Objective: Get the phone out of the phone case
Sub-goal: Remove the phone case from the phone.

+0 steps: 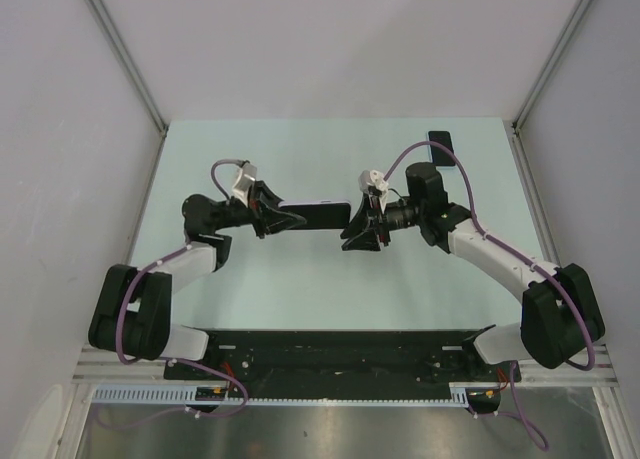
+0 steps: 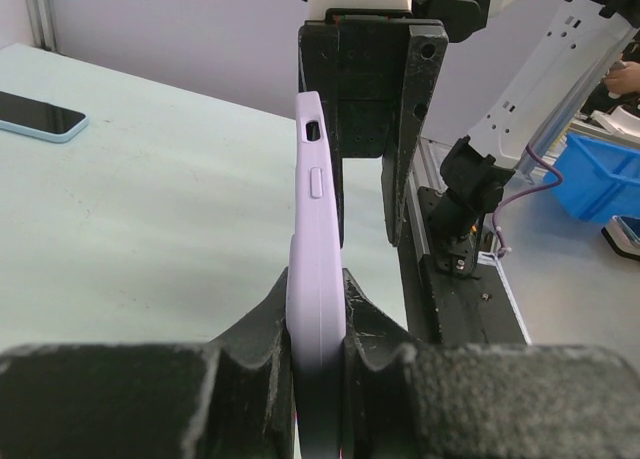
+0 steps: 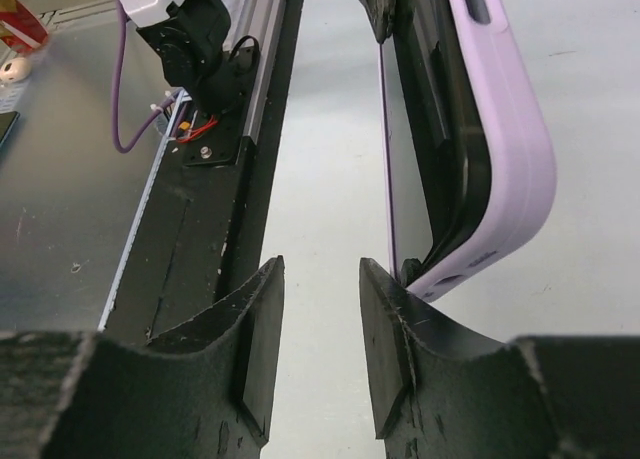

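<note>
The left gripper point(image 2: 315, 314) was clamped on the lilac case point(image 2: 312, 229), holding it edge-on above the middle of the table point(image 1: 300, 279), with the free end pointing right toward the other arm. The phone point(image 3: 440, 149) sat inside the case. Its dark body showed within the lilac rim, and at the corner nearest the right wrist camera a narrow gap seemed to have opened between phone and rim, though I could not tell whether that corner had truly come loose. The right gripper point(image 3: 320, 279) stood at that free end with its jaws apart and nothing between them, the case corner just beside one finger. By my judgement the task was at an early stage: the case was secured, but the phone had yet to be pried out and set down. A second phone point(image 1: 441, 145) lay flat at the far right of the table, well apart.
</note>
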Robot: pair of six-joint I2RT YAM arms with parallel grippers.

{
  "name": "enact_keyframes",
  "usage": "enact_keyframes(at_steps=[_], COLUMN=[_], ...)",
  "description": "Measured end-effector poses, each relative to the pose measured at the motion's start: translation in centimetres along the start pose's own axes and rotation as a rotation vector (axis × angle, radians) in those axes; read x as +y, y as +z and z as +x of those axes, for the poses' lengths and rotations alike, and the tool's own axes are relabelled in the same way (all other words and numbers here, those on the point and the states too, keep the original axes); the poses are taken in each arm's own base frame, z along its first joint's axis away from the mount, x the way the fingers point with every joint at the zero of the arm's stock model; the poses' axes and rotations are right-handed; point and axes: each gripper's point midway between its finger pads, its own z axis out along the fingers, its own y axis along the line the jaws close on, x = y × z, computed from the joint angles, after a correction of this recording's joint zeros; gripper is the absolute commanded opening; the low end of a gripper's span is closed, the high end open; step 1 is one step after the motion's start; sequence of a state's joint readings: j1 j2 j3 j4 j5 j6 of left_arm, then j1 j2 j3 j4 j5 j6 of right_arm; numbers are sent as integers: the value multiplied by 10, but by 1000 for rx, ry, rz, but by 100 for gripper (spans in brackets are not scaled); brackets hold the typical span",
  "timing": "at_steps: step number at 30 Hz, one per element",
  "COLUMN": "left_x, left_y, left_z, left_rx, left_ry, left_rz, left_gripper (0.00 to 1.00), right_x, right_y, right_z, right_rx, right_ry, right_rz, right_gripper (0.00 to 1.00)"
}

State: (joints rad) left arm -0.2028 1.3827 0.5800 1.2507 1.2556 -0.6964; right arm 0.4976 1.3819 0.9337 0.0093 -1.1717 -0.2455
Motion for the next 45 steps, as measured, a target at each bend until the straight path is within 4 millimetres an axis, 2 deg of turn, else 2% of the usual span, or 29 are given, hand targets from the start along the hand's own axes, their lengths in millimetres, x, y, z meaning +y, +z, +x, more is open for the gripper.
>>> enact_keyframes(at_steps=[4, 5, 7, 11, 13, 15, 19, 30, 34, 45], left_x=[0, 0, -1, -3, -3, -3, -4, -5, -7, -7], left_y=[2, 2, 3, 5, 5, 5, 3, 1, 0, 3], left_z=[4, 5, 5, 6, 6, 7, 11, 2, 1, 6], left_rx=[0, 0, 0, 3, 3, 3, 5, -25, -27, -17], left_ry=[-8, -8, -9, -12, -11, -8, -9, 38, 49, 26], left_rz=[-1, -1, 1, 9, 10, 8, 4, -23, -23, -11], left_gripper=[0, 0, 0, 0, 0, 0, 0, 0, 0, 0], right_x=[0, 0, 0, -1, -1, 0, 3, 5, 4, 2], right_y=[1, 1, 1, 1, 1, 1, -3, -19, -19, -12], right_z=[0, 0, 0, 1, 1, 2, 7, 8, 9, 11], right_rx=[1, 1, 1, 3, 3, 6, 15, 21, 25, 34], right_ry=[0, 0, -9, -33, -43, -47, -42, -78, -85, -80], right_rz=[-1, 1, 0, -1, -2, -7, -23, -9, -5, 2], right_gripper=[35, 28, 23, 22, 24, 33, 41, 47, 52, 52])
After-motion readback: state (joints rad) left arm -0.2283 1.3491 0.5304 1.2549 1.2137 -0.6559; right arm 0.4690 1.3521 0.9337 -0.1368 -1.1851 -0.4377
